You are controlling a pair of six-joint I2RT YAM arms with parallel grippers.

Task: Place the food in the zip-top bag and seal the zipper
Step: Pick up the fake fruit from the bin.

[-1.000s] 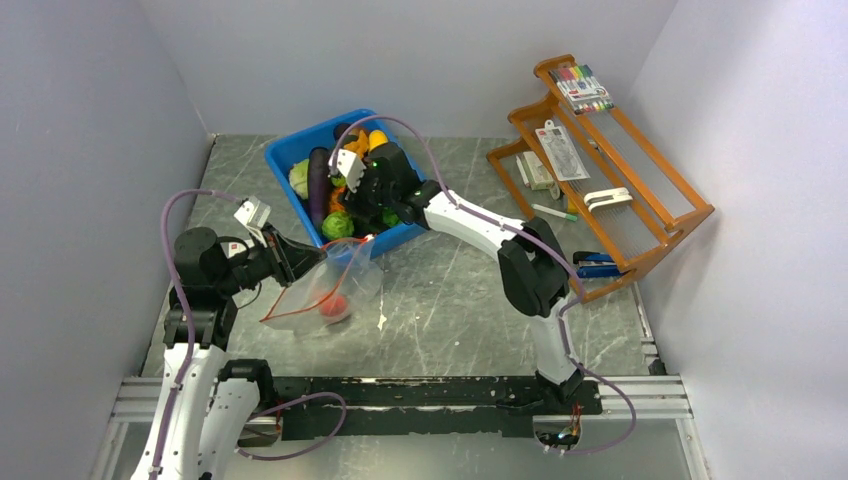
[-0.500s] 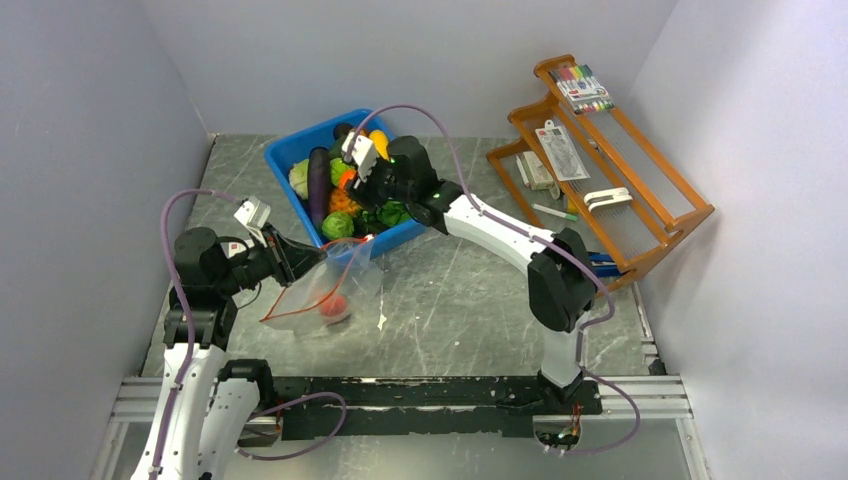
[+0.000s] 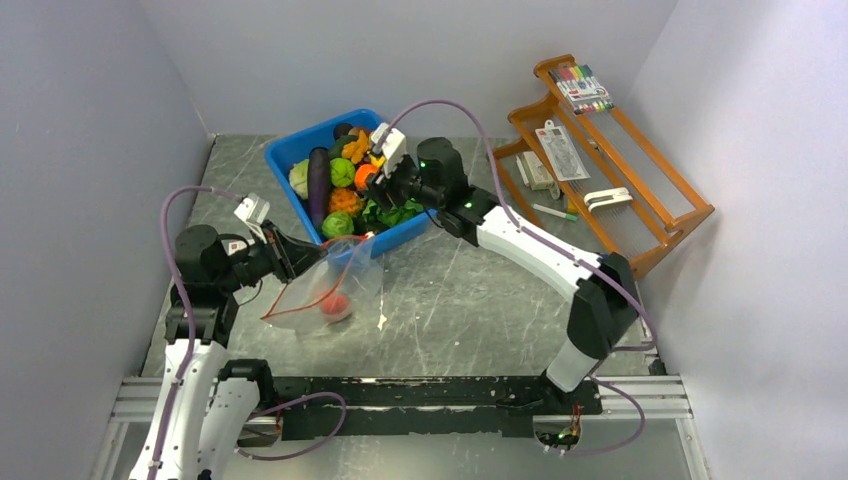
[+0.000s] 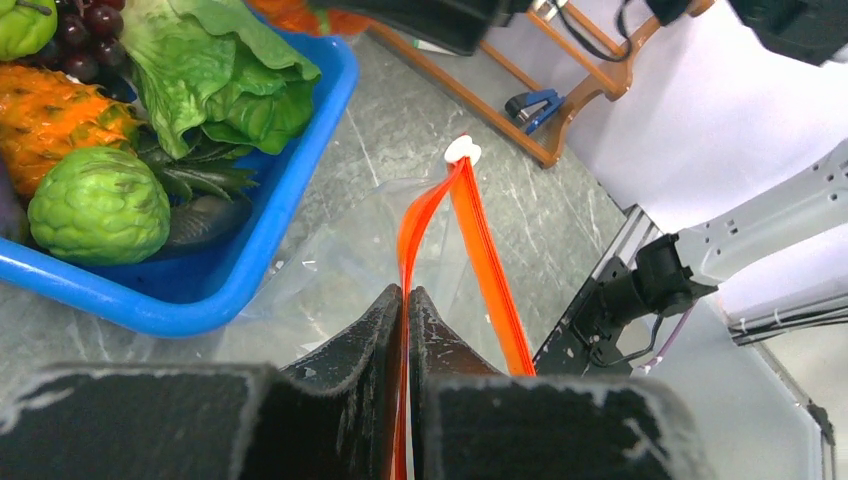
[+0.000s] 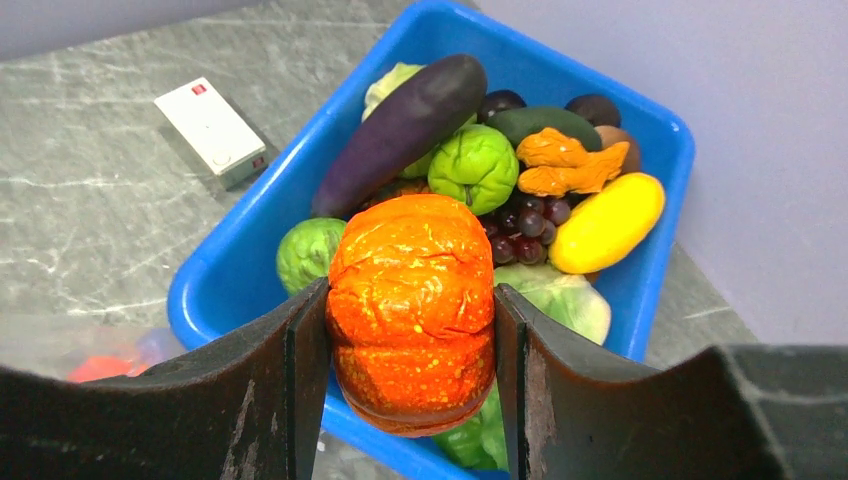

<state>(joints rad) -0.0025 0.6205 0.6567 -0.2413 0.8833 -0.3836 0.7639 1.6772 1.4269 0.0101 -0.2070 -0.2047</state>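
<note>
**Asker:** What has your right claw got?

**Me:** My right claw (image 5: 410, 318) is spread about halfway. Both fingers (image 5: 300, 390) press the sides of a bumpy orange piece (image 5: 412, 290), which I hold above the blue bin (image 5: 232, 262). The rest of the food (image 5: 476, 168) lies in that bin: an eggplant, green balls, a yellow piece, grapes and lettuce.

**Asker:** And the left?

**Me:** My left claw (image 4: 405, 296) is pinched tight on the zipper (image 4: 485, 250). One strand sits between the fingers, the other runs free beside it, and the white slider (image 4: 462, 151) is at the far end. The zip-top bag (image 3: 340, 285) hangs from that grip. Its bottom rests on the table (image 3: 470, 300) just beside the bin's near corner, with a red piece (image 3: 337, 304) inside.

**Asker:** Anything to read?

**Me:** A small white box (image 5: 212, 128) carries a red mark. A packet (image 3: 562, 152) on the wooden rack (image 3: 650, 215) shows a red label, and a pack of markers (image 3: 582, 88) lies on the rack's top shelf. All the writing is too small to read.

**Asker:** How do your arms lie?

**Me:** The right arm stretches long from the near edge toward the far left corner. The left arm is folded, its forearm pointing right.

**Asker:** What room is there?

**Me:** Bare grey surface runs from the bag to the rack. Walls close the left, far and right edges.
</note>
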